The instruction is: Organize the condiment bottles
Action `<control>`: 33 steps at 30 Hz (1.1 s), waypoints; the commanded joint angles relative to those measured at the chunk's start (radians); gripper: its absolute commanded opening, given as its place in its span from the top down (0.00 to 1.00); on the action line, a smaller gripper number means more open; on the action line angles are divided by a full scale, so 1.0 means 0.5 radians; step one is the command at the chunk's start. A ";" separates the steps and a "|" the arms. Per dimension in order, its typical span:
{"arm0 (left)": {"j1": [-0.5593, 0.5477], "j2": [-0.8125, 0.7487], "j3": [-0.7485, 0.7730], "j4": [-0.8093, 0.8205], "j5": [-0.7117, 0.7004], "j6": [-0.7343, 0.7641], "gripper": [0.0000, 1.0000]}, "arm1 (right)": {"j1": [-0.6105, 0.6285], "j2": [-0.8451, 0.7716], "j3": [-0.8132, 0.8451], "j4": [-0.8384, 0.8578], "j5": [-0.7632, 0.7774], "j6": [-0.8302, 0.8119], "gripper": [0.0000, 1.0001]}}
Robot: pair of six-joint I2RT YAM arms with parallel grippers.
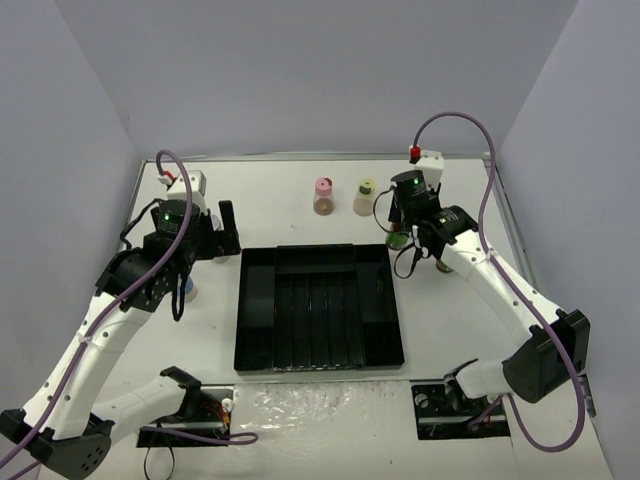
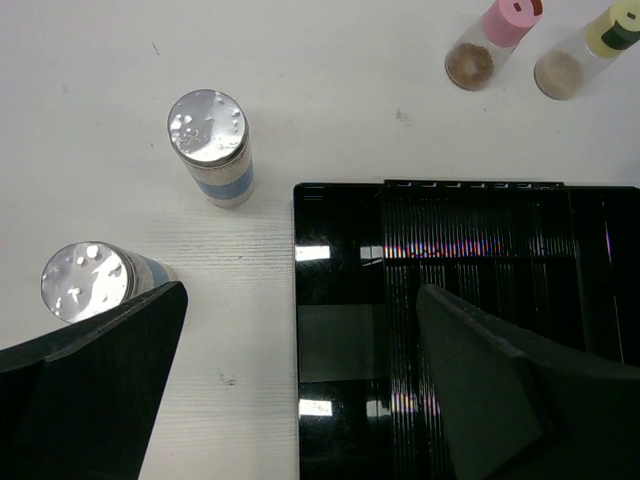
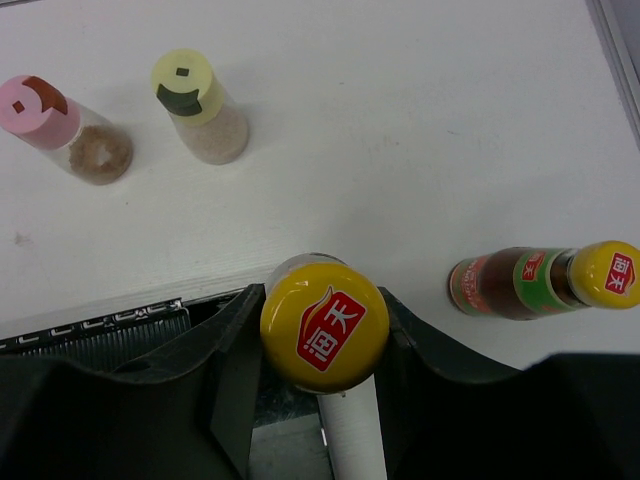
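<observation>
Grey walls close in a white table, and I take the black tray in the middle as my landmark.

Nearest me, off the tray's left side, stand two silver-lidded shakers. The nearer shaker is just beside my left finger, and the farther shaker stands apart from it. Both are upright. My left gripper hangs over the tray's left edge with its jaws spread wide and nothing between them.

Farther out, at the tray's far right corner, my right gripper has its jaws closed around a yellow-capped bottle. The bottle's long axis is upright and its cap faces straight up at the wrist camera. I cannot tell whether its base is on the table. What matters for the coming move is that the tray lies to the left of these jaws and back towards me, its ridged rim just beside the left finger. I judge a short carry that way puts the bottle over a compartment.

The second yellow-capped bottle stands right of the held one, outside the tray.

Beyond the tray's far edge, the pink-capped bottle and the yellow-green-capped bottle stand side by side.
</observation>
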 commanded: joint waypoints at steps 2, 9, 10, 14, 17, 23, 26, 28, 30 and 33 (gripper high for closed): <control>0.016 -0.093 -0.058 0.178 -0.064 0.017 0.03 | 0.057 -0.157 -0.015 0.182 0.001 0.051 1.00; 0.018 -0.137 -0.141 0.197 -0.110 0.026 0.03 | 0.224 -0.069 0.083 0.206 0.020 0.051 1.00; 0.017 -0.144 -0.147 0.198 -0.132 0.028 0.03 | 0.257 -0.052 0.110 0.210 0.035 0.048 1.00; 0.019 -0.184 -0.203 0.202 -0.181 0.033 0.03 | 0.367 0.085 0.245 0.215 0.090 0.047 1.00; 0.019 -0.218 -0.247 0.213 -0.213 0.033 0.03 | 0.460 0.215 0.339 0.223 0.122 0.056 1.00; 0.020 -0.248 -0.286 0.217 -0.259 0.029 0.03 | 0.593 0.453 0.526 0.285 0.145 0.042 1.00; 0.020 -0.280 -0.303 0.215 -0.275 0.033 0.03 | 0.638 0.570 0.621 0.330 0.129 0.043 1.00; 0.021 -0.311 -0.313 0.206 -0.296 0.037 0.03 | 0.668 0.636 0.674 0.360 0.124 0.047 1.00; 0.024 -0.335 -0.325 0.187 -0.314 0.041 0.03 | 0.695 0.702 0.718 0.384 0.108 0.045 1.00; 0.022 -0.377 -0.354 0.177 -0.329 0.053 0.03 | 0.735 0.785 0.791 0.415 0.100 0.031 1.00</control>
